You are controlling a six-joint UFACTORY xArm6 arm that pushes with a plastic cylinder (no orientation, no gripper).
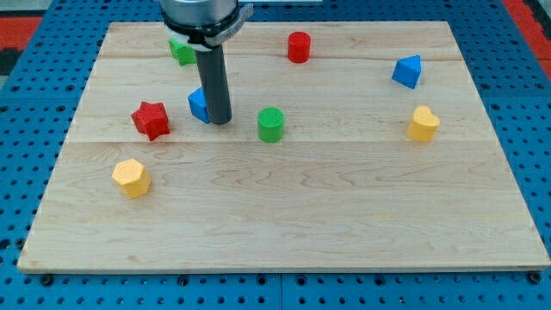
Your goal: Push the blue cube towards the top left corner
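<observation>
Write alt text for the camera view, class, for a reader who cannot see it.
My tip touches the right side of the blue cube on a wooden board. Around them lie a red star, green cylinder, yellow hexagonal block, green block, red cylinder, blue wedge-like block and yellow heart.
</observation>
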